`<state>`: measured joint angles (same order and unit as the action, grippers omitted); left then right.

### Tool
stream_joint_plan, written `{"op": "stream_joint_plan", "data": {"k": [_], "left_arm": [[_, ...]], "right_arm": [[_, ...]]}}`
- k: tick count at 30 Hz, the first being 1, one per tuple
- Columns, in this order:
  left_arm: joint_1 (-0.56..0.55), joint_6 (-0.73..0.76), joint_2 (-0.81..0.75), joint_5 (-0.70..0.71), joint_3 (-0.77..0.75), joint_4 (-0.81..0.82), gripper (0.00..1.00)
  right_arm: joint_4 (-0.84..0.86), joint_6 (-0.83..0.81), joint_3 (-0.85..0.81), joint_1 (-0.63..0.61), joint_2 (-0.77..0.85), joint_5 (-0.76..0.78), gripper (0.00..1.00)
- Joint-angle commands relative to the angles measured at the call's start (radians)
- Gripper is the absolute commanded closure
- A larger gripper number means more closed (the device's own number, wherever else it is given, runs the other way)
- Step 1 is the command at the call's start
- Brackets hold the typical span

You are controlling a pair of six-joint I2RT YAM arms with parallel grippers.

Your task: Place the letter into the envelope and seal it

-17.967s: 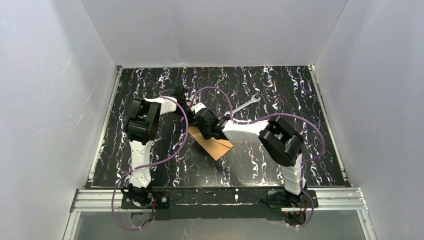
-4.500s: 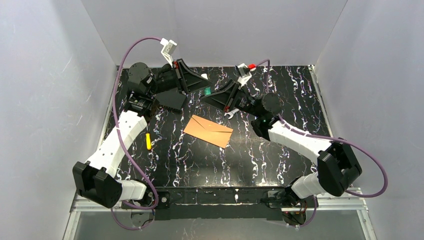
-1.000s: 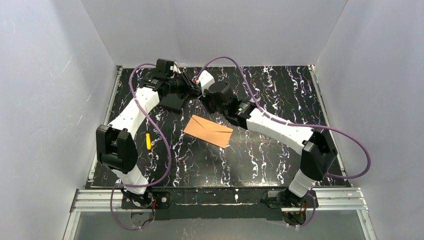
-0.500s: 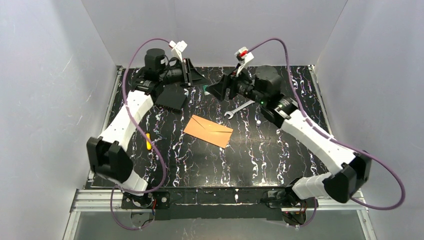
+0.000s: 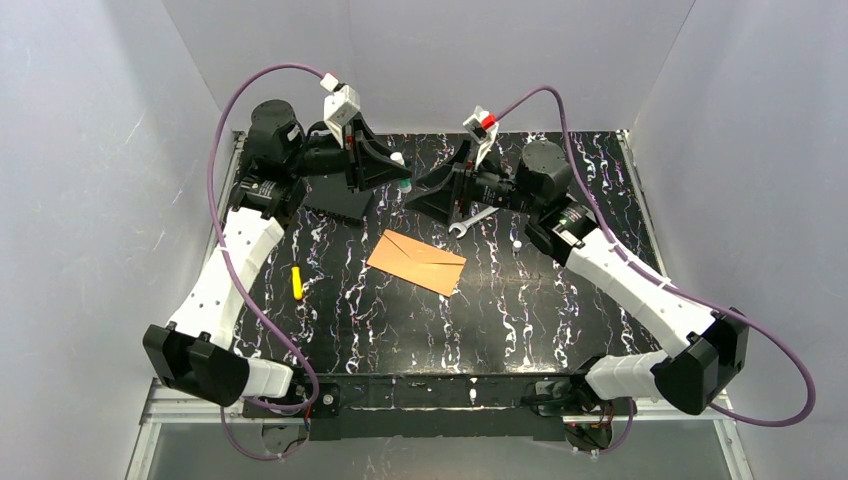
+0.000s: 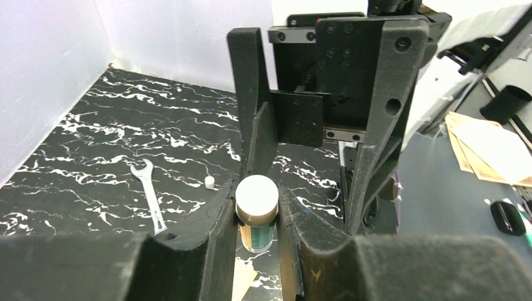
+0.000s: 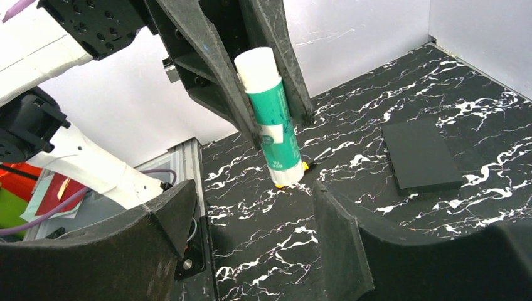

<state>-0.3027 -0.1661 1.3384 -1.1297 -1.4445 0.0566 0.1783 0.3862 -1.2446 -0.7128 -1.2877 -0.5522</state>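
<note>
While the right gripper [image 7: 254, 200] gapes empty, left gripper [image 6: 256, 210] tight on the glue stick [image 7: 271, 119]

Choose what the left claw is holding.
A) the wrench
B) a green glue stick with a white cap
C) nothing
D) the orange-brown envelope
B: the left claw is shut on the white-capped green glue stick, while the wrench and the envelope lie apart from it on the table.
</note>
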Motion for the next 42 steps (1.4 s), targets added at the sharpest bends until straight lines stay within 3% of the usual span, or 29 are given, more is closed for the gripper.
{"op": "stream_joint_plan", "data": {"k": [1, 8, 13, 17, 19, 21, 26, 29, 31, 32, 33, 35, 37, 39, 42], "left_arm": [[0.007, 0.02, 0.002, -0.124, -0.017, 0.022, 1.0], [0.007, -0.067, -0.016, -0.172, -0.022, 0.086, 1.0], [0.007, -0.127, -0.008, -0.202, -0.029, 0.107, 1.0], [0.001, -0.212, 0.002, -0.154, -0.033, 0.164, 0.97], [-0.006, -0.302, 0.004, -0.079, -0.033, 0.222, 0.81], [-0.014, -0.379, -0.003, -0.015, -0.02, 0.269, 0.71], [-0.019, -0.496, -0.037, 0.107, 0.073, 0.374, 0.69], [-0.019, -0.522, -0.039, 0.113, 0.108, 0.403, 0.75], [-0.019, -0.528, -0.043, 0.123, 0.124, 0.409, 0.87], [-0.018, -0.526, -0.045, 0.125, 0.129, 0.413, 0.97], [-0.018, -0.521, -0.046, 0.125, 0.134, 0.417, 1.0], [-0.018, -0.493, -0.054, 0.129, 0.148, 0.419, 1.0], [-0.018, -0.457, -0.063, 0.145, 0.166, 0.419, 1.0], [-0.015, -0.46, -0.066, 0.169, 0.17, 0.419, 1.0], [-0.014, -0.493, -0.038, 0.145, 0.144, 0.419, 1.0]], "right_arm": [[0.07, 0.0, -0.042, 0.004, -0.03, -0.068, 0.25], [0.164, 0.06, -0.042, 0.004, -0.076, -0.037, 0.33], [0.246, 0.098, -0.082, 0.004, -0.113, -0.043, 0.47], [0.307, 0.149, -0.1, 0.004, -0.141, -0.096, 0.82], [0.346, 0.18, -0.095, 0.004, -0.146, -0.098, 0.95], [0.42, 0.232, -0.077, 0.005, -0.147, -0.073, 0.98], [0.652, 0.388, -0.008, 0.004, -0.147, 0.033, 0.99], [0.711, 0.421, -0.008, 0.004, -0.161, 0.017, 0.99], [0.717, 0.421, -0.003, 0.004, -0.159, 0.014, 0.99], [0.715, 0.42, 0.002, 0.004, -0.156, 0.011, 0.98], [0.698, 0.413, 0.003, 0.004, -0.153, 0.003, 0.92], [0.625, 0.381, 0.007, 0.005, -0.133, 0.001, 0.57], [0.56, 0.313, 0.026, 0.006, -0.095, -0.007, 0.32], [0.452, 0.235, 0.031, 0.011, -0.051, 0.002, 0.23], [0.411, 0.194, 0.028, 0.021, -0.015, -0.006, 0.21]]}}
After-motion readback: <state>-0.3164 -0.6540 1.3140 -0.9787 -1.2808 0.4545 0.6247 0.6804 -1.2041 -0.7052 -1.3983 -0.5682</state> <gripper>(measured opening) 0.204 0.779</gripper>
